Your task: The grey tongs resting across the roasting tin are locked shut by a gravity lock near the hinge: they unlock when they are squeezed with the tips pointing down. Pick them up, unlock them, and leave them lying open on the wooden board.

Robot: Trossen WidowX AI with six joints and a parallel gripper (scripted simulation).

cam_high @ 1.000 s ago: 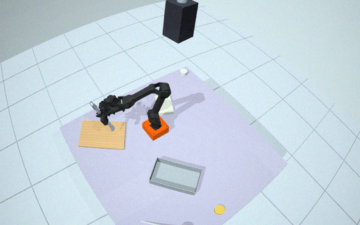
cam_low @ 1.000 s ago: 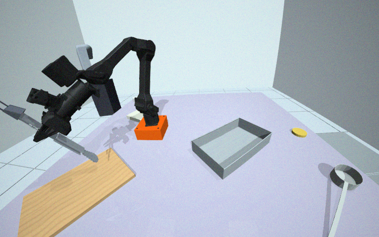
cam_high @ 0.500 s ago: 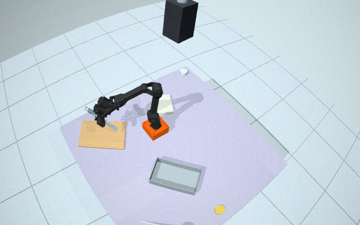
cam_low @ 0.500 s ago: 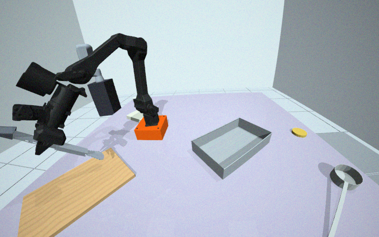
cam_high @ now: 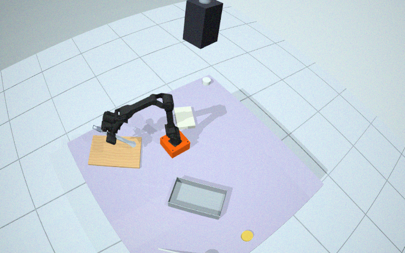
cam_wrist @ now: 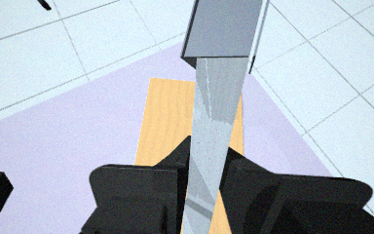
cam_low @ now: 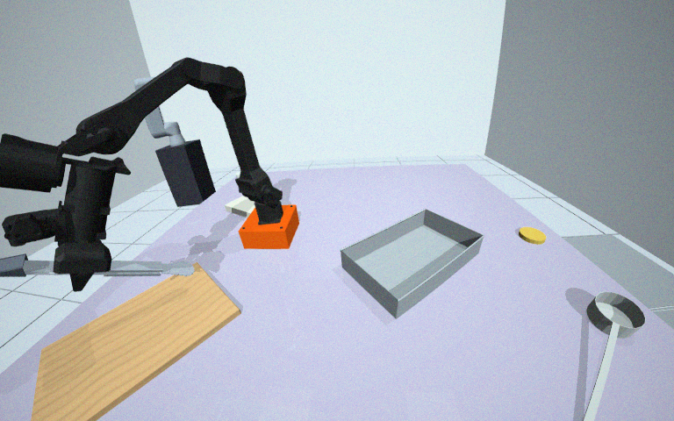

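My gripper (cam_high: 111,140) (cam_low: 81,283) (cam_wrist: 200,139) points down and is shut on the grey tongs. The tongs (cam_high: 126,140) (cam_low: 133,267) (cam_wrist: 221,88) lie about level across the fingers, their tip end toward the orange base and their wider hinge end on the far side. Their arms look close together; the lock itself cannot be made out. The wooden board (cam_high: 119,158) (cam_low: 139,322) (cam_wrist: 166,107) lies below; the tongs are held above its back edge, with no contact visible. The roasting tin (cam_high: 194,210) (cam_low: 437,276) stands apart with nothing across it.
The orange base (cam_high: 176,152) (cam_low: 266,239) stands right of the board. A cream block (cam_high: 185,117) (cam_low: 238,205) lies behind it. A white cylinder (cam_high: 206,80) stands at the back corner. A yellow disc (cam_high: 247,235) (cam_low: 532,235) and a round long-handled pan (cam_low: 598,321) are beyond the tin.
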